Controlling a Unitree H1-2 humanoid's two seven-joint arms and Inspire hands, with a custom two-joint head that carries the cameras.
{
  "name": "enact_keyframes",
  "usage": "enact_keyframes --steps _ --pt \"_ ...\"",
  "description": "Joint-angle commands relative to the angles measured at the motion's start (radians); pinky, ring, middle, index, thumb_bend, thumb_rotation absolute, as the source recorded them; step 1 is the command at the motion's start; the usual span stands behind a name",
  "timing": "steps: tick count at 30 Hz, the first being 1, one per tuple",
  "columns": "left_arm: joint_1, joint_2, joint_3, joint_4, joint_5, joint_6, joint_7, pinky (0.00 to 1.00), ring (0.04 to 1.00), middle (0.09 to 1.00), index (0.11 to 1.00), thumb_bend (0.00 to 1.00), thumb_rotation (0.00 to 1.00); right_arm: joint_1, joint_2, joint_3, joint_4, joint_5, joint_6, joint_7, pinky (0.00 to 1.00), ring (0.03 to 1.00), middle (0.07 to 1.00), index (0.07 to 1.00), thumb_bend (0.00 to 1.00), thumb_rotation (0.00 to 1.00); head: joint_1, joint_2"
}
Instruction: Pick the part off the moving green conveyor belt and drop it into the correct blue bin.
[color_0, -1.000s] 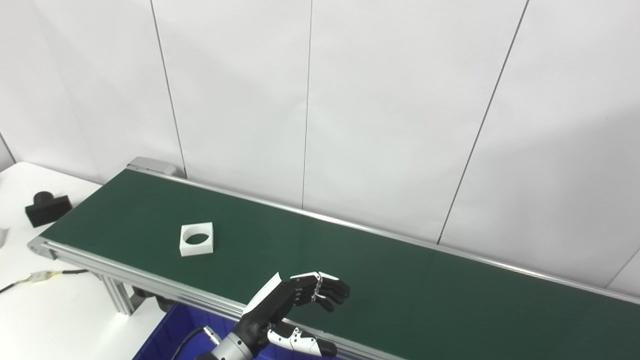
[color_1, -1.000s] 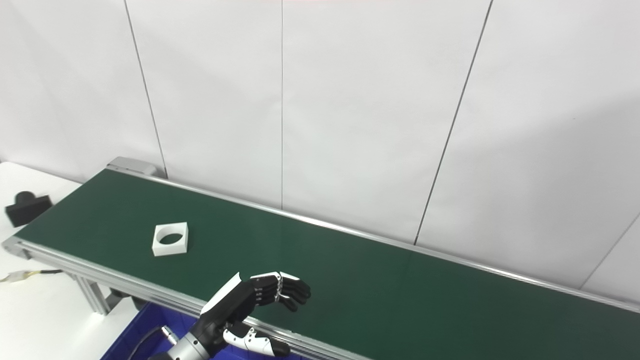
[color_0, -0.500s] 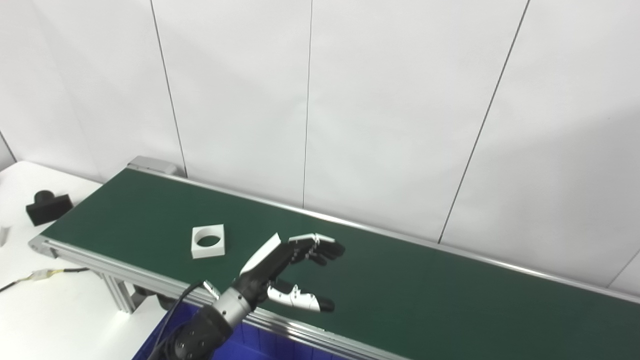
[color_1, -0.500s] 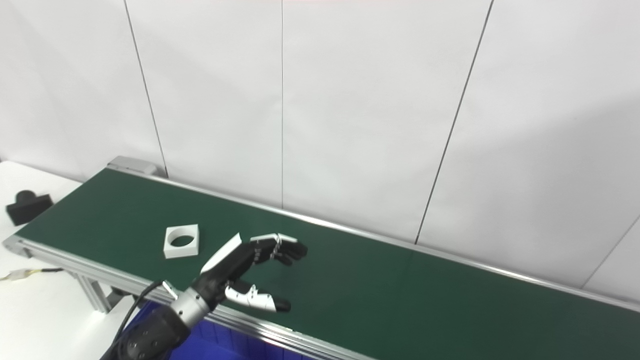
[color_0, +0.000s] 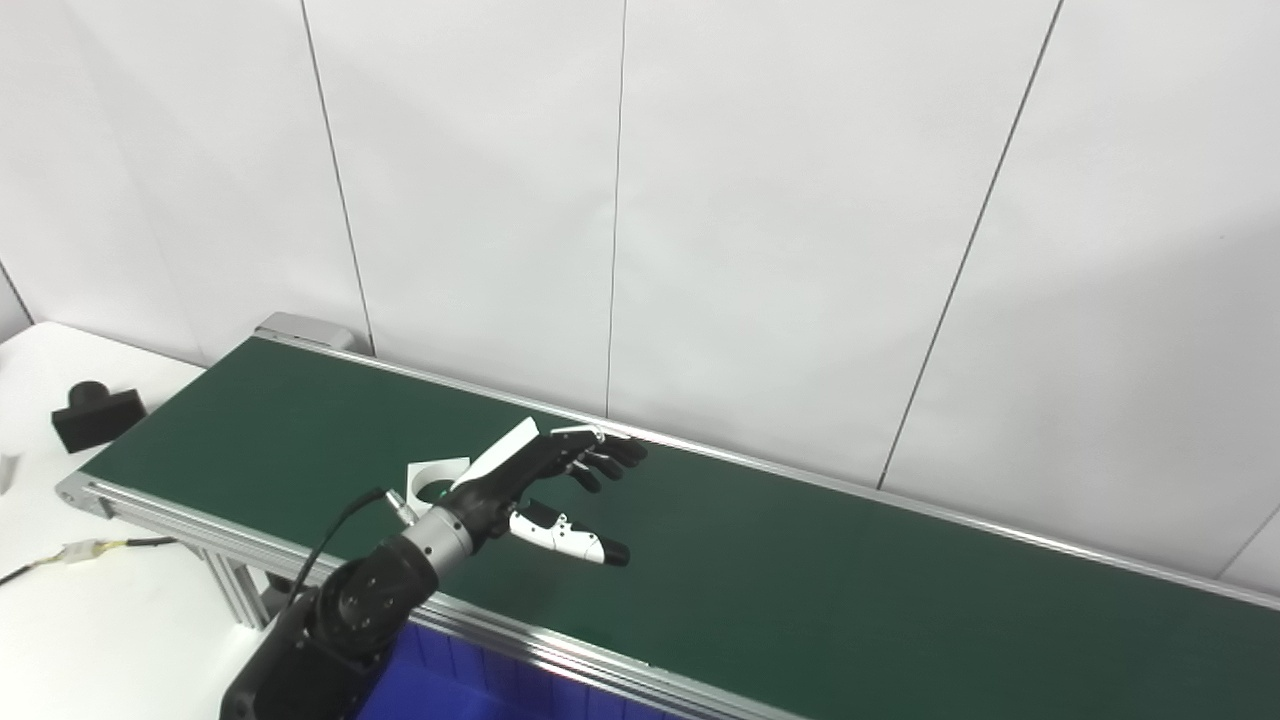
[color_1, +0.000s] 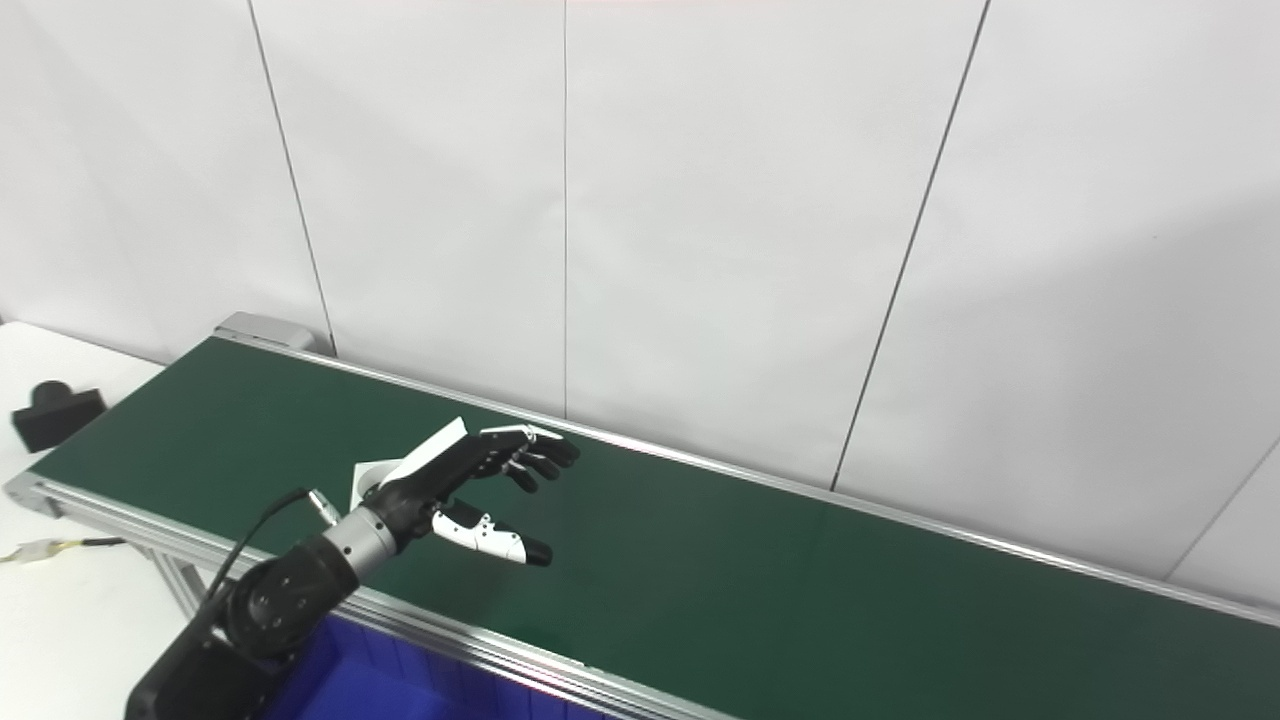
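Left hand (color_0: 530, 480) over green belt (color_0: 800, 560), fingers (color_0: 600, 455) spread and empty, white part (color_0: 432, 476) just behind, bare belt rightward.

The part (color_0: 432, 478) lies on the conveyor belt (color_0: 800, 560) near its left end, just behind the left hand (color_0: 545, 485) reaching over the belt; a bin (color_0: 440, 690) sits below the belt's near rail.

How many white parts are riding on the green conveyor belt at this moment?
1. A white square part with a round hole lies on the green conveyor belt near its left end, partly hidden behind the open left hand. No others show.
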Motion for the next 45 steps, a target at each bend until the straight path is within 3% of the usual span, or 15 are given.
enact_keyframes --steps 1,8,17,23,34,43,45 --pt "-0.057 0.045 0.004 -0.004 0.015 -0.006 0.004 0.74 0.778 0.795 0.771 0.9 0.23 -0.011 0.004 -0.003 -0.025 0.007 -0.041 0.005 0.81 0.849 0.855 0.892 0.82 0.29 0.0 0.001" --pt "-0.131 0.1 -0.039 0.056 0.111 0.035 -0.011 0.73 0.815 0.821 0.781 0.92 0.2 -0.006 0.004 -0.001 -0.035 0.0 -0.037 0.004 0.81 0.851 0.854 0.891 0.82 0.31 0.0 0.003" --pt "-0.166 0.122 -0.07 0.091 0.194 0.034 0.006 0.68 0.806 0.834 0.796 0.93 0.13 -0.004 0.007 -0.002 -0.036 0.0 -0.036 0.001 0.8 0.848 0.854 0.889 0.83 0.32 0.0 0.002" --pt "-0.216 0.156 -0.13 0.136 0.343 0.043 0.022 0.71 0.808 0.845 0.814 0.93 0.13 -0.003 0.009 0.0 -0.036 0.005 -0.046 0.003 0.8 0.847 0.853 0.891 0.82 0.32 -0.003 0.004" --pt "-0.276 0.188 -0.182 0.198 0.408 0.048 -0.026 0.76 0.833 0.872 0.823 0.95 0.13 0.002 0.015 0.0 -0.046 0.002 -0.04 0.0 0.79 0.847 0.848 0.891 0.85 0.33 -0.004 0.007" --pt "-0.279 0.21 -0.218 0.23 0.451 0.04 -0.011 0.78 0.839 0.873 0.818 0.94 0.08 0.007 0.015 0.0 -0.052 0.0 -0.036 -0.003 0.79 0.846 0.85 0.889 0.86 0.35 -0.004 0.009" --pt "-0.286 0.216 -0.231 0.235 0.485 0.079 -0.025 0.79 0.848 0.882 0.83 0.94 0.1 0.006 0.014 0.001 -0.047 0.007 -0.049 0.004 0.79 0.848 0.852 0.888 0.85 0.35 -0.001 0.011"
